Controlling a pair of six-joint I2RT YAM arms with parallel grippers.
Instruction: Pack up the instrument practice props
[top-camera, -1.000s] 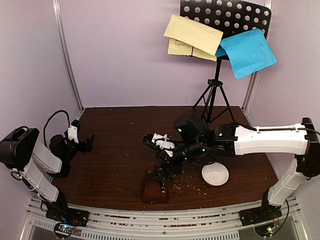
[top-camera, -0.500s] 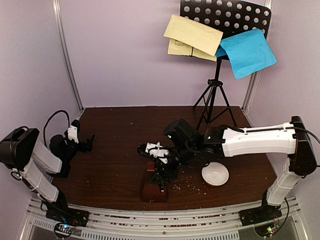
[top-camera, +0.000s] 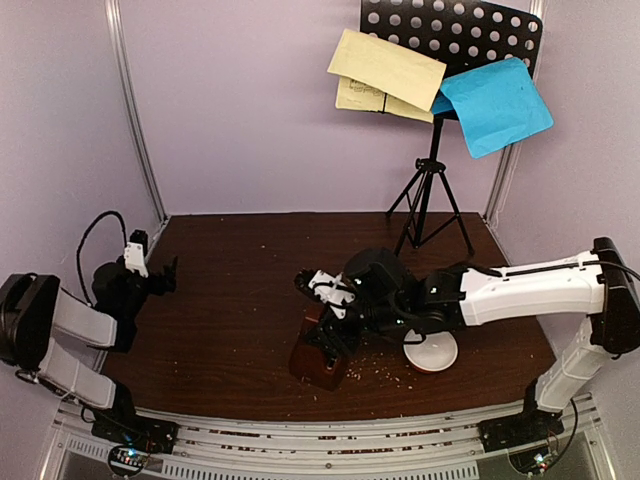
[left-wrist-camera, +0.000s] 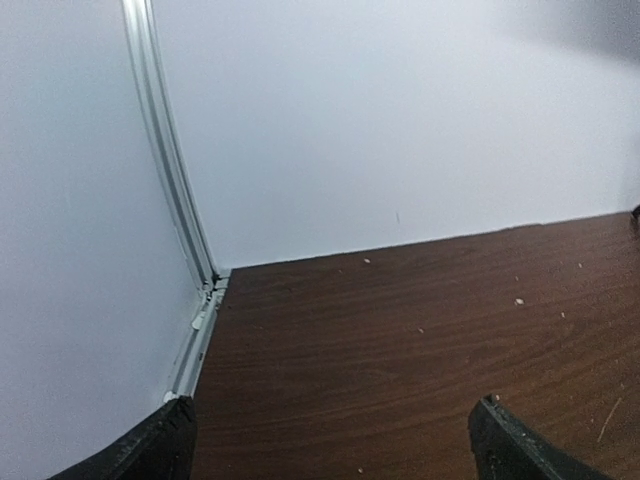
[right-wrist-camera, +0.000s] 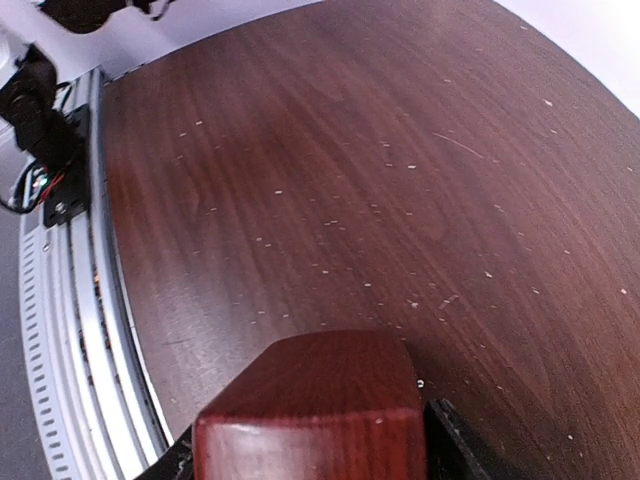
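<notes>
My right jaws on the metronome, my left jaws open off to the side.

My right arm (top-camera: 520, 285) reaches in from the right across the tabletop (top-camera: 240, 300). Its jaws are down astride the top of the brown metronome (top-camera: 320, 362), which is near the front edge. A white bowl (top-camera: 432, 352) sits just beside that arm, partly hidden under it, with crumbs (top-camera: 385, 372) scattered between bowl and metronome. My left arm (top-camera: 70, 330) is folded at the left, well apart from all this, jaws spread wide above the wood. At the back right the stand (top-camera: 430, 190) carries yellow sheets (top-camera: 385, 65) and a blue sheet (top-camera: 497, 105) on its perforated desk (top-camera: 470, 35).
</notes>
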